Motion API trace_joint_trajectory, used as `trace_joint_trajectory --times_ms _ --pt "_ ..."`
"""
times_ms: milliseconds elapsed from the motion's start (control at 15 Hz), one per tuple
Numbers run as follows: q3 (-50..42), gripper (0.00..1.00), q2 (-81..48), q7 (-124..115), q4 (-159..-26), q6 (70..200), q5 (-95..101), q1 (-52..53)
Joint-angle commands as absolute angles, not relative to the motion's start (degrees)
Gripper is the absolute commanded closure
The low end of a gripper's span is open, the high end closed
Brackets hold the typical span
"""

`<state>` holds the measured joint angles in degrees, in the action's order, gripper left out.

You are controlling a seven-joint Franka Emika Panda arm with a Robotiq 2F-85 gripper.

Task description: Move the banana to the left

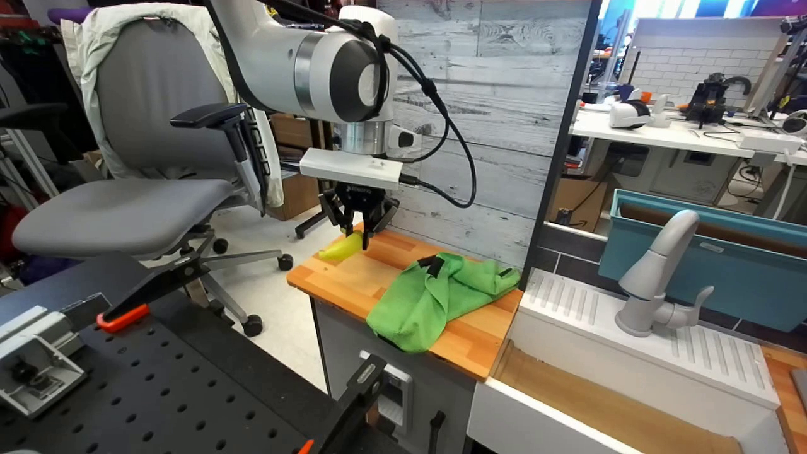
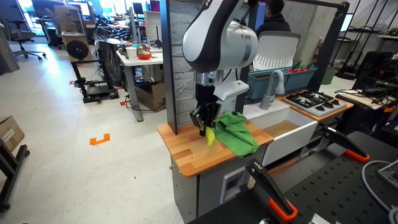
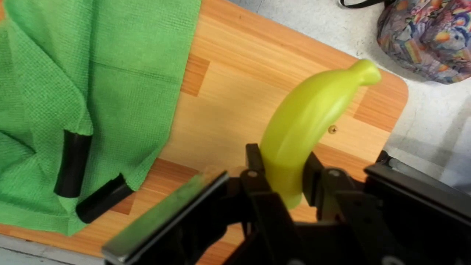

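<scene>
The yellow-green banana [image 3: 312, 110] is gripped near one end, with its stem pointing away from the gripper in the wrist view. It also shows in both exterior views [image 1: 342, 246] [image 2: 210, 136], over the left part of the wooden countertop [image 1: 334, 277]. My gripper [image 3: 282, 165] has a black finger pad against each side of the banana and is shut on it. The gripper also shows in both exterior views [image 1: 358, 239] [image 2: 204, 131], pointing down. I cannot tell whether the banana touches the wood or hangs just above it.
A crumpled green cloth [image 1: 435, 302] with black tabs lies on the countertop beside the banana. A grey wood-plank panel [image 1: 479, 126] rises behind. A white sink [image 1: 567, 378] with a grey faucet [image 1: 656, 277] adjoins the countertop. A grey chair [image 1: 126, 208] stands past the countertop's end.
</scene>
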<state>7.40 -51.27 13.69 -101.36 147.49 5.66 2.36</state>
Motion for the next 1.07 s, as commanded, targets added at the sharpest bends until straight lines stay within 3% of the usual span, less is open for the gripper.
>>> trace_joint_trajectory --times_ms 0,667,733,800,1000 --pt "5.9 0.93 -56.6 11.1 -95.5 149.1 6.1 4.8" --pt "2.5 0.93 -65.1 7.2 -85.7 148.3 7.1 8.0" --pt "2.3 0.47 -65.3 6.8 -85.2 148.2 7.2 8.2" --pt "2.4 0.46 -65.4 6.8 -84.9 148.2 7.1 8.1" --pt "2.4 0.24 -66.0 6.5 -83.8 147.8 7.0 8.1"
